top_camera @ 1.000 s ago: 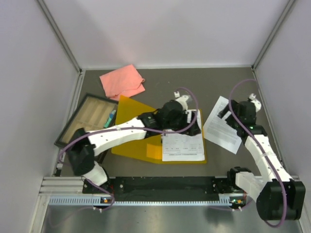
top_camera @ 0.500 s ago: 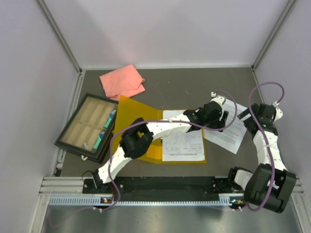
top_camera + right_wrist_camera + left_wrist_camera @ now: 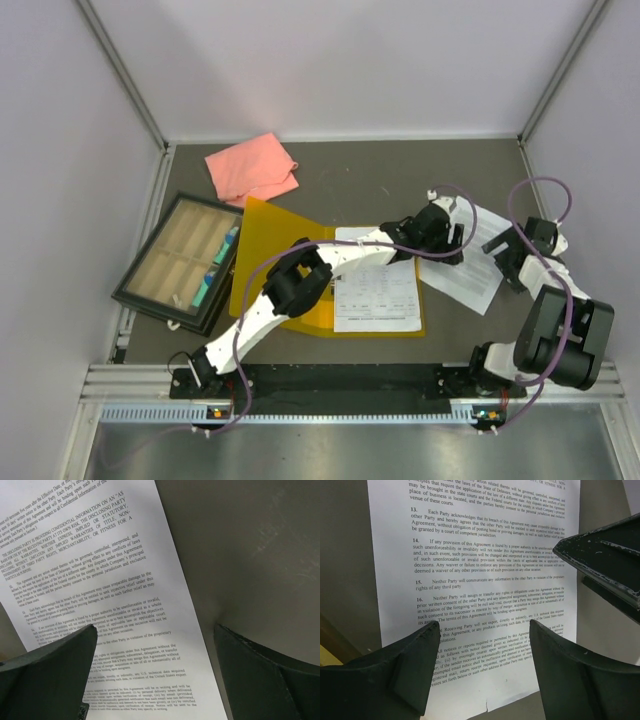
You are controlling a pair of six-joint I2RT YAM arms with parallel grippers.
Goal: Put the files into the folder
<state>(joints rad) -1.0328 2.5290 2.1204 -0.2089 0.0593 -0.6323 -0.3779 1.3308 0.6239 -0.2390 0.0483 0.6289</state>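
Nearest me, at 6 o'clock on the dark grey bench (image 3: 380,180), the flat yellow-orange plastic folder (image 3: 262,245) lies open, with one white printed paper sheet (image 3: 378,305) resting on its right half. Beyond it, at 3 o'clock, a second white printed sheet (image 3: 468,282) lies on bare bench just beside the folder's edge. In the last second my left tool (image 3: 483,623) has left the filed sheet and swung across to this loose one. Its jaws are spread wide above the text, gripping nothing. My right tool (image 3: 155,627) has drawn back toward the sheet's 3 o'clock edge, likewise spread and empty. I judge a two-sided pickup comes next. The crumpled pink cloth (image 3: 250,166) sits far off at 11 o'clock.
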